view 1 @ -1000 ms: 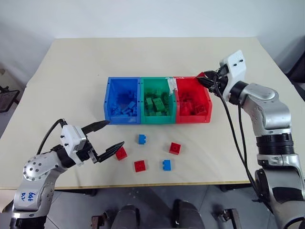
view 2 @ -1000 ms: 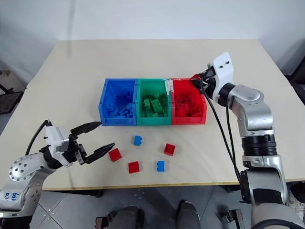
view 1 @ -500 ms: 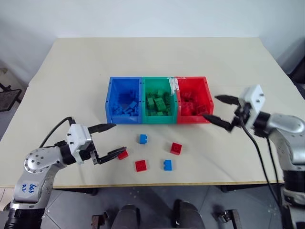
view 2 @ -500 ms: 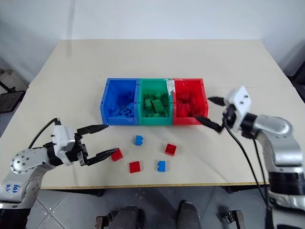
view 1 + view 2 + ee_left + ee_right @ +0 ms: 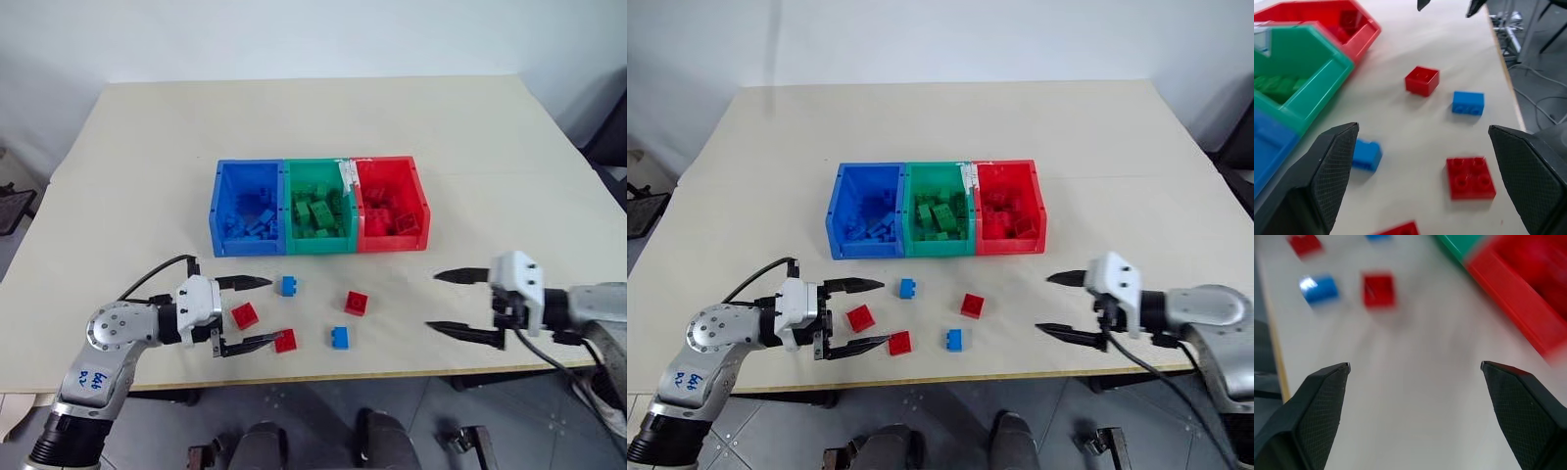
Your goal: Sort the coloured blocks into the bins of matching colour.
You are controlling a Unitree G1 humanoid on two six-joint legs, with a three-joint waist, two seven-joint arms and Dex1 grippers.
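**Both claws spread wide, five bricks left to sort**

The left gripper sits low over the table with its jaws wide apart and empty, one red brick lying right between the fingers and a second red brick just off the lower fingertip. Out right, the right gripper hangs near the table edge, jaws spread and holding nothing, well apart from any brick. A third red brick and two blue bricks lie loose in front of the bins: blue bin, green bin, red bin. The likely pick is the third red brick, with the right gripper. Best play: centre on it, keep clear of its neighbour, close squarely across flat sides. From the wrist view its exact seating is hard to judge.
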